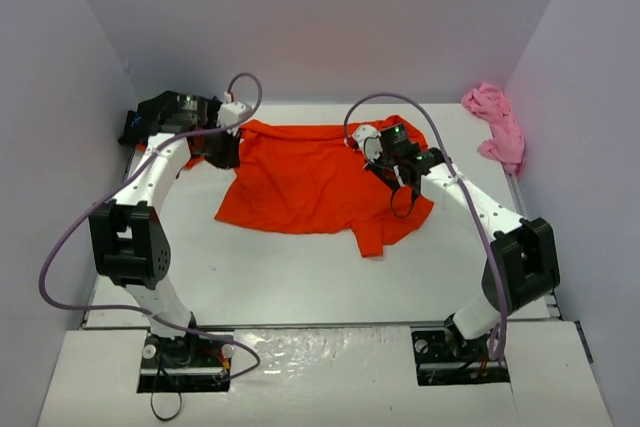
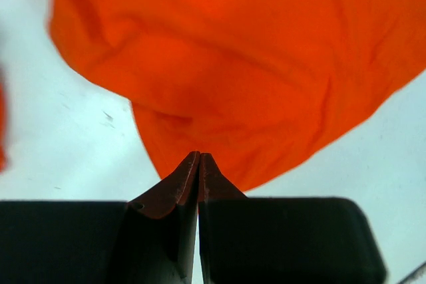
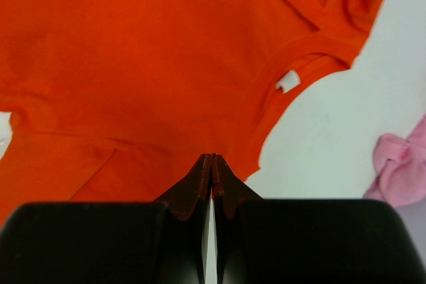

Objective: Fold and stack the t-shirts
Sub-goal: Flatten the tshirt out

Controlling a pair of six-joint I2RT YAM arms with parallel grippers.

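An orange shirt (image 1: 310, 182) lay spread, somewhat rumpled, on the white desk (image 1: 300, 277), in the middle of its far half and between the two arms. One sleeve trailed toward the near side at the right.

The left hand (image 1: 222, 154) stood at the shirt's far left corner. In the left wrist view its two fingers were pressed tight together with no gap between them. Their tips met right above a folded edge of the orange cloth, and the hand was closed on nothing.

The right hand (image 3: 212, 159) stood on the shirt's right side, just short of the collar (image 3: 293, 58). Its fingers were likewise pinched fully together, with their tips on the cloth below the neckline, holding nothing. A small white label (image 3: 287, 81) showed inside the collar.

A pink shirt (image 1: 497, 127) lay crumpled in the far right corner of the desk, against the wall. It was well apart from both hands and did not touch the orange shirt.
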